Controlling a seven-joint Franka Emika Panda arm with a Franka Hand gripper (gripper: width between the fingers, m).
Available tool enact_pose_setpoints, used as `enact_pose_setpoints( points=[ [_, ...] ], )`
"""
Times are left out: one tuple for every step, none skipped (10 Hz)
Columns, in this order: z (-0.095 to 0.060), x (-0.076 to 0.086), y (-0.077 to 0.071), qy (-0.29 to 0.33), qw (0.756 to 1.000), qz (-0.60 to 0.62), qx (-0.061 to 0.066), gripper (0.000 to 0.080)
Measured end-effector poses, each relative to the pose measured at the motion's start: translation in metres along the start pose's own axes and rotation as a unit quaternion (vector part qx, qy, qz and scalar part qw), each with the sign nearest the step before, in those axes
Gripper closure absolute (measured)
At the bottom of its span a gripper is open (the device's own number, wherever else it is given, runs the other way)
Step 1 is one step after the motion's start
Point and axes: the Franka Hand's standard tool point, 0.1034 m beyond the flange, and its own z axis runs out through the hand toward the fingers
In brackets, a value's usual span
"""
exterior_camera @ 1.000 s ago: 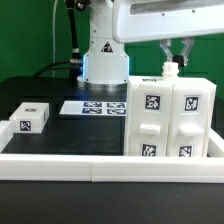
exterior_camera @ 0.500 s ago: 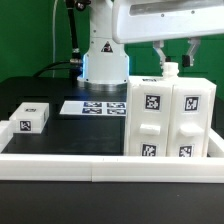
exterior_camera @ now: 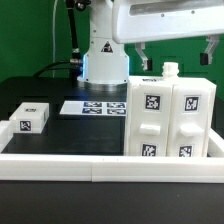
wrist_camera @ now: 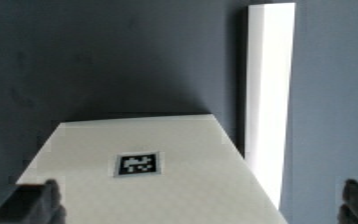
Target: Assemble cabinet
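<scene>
The cabinet [exterior_camera: 170,118] is a large white box with tagged door panels, standing at the exterior view's right, with a small white knob [exterior_camera: 170,70] on its top. My gripper [exterior_camera: 177,52] hangs just behind that knob, its fingers spread wide on either side and holding nothing. In the wrist view the cabinet's white back [wrist_camera: 149,150] with one tag lies below the gripper [wrist_camera: 195,205], and both dark fingertips [wrist_camera: 34,205] show at the frame's edges, far apart. A small tagged white block [exterior_camera: 33,116] lies on the table at the exterior view's left.
The marker board [exterior_camera: 95,107] lies flat in front of the arm's base [exterior_camera: 103,60]. A long low white border rail [exterior_camera: 90,165] runs along the table's front edge. The right side rail shows in the wrist view [wrist_camera: 270,80] as a bright strip.
The fingers have opened from fully shut to a wide spread. The knob stays on the cabinet's top. The block has not moved.
</scene>
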Motion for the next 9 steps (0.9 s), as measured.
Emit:
enact_pose_setpoints(
  points=[
    [0.001,-0.002,0.0,-0.002,1.0,0.001,0.0,0.0003],
    [0.006,-0.015,-0.001,-0.003,1.0,0.028,-0.012,0.0003],
    [0.012,-0.03,-0.001,-0.009,0.999,0.045,-0.023,0.0002],
    [0.022,-0.046,0.002,-0.019,0.998,0.058,-0.034,0.0002],
    [0.03,-0.056,0.007,-0.022,0.997,0.057,-0.041,0.0002],
    [0.035,-0.061,0.01,-0.021,0.997,0.058,-0.042,0.0002],
    [0.033,-0.059,0.009,-0.019,0.997,0.057,-0.042,0.0002],
    [0.033,-0.059,0.009,-0.019,0.997,0.056,-0.041,0.0002],
    [0.033,-0.059,0.011,-0.019,0.997,0.056,-0.042,0.0002]
  ],
)
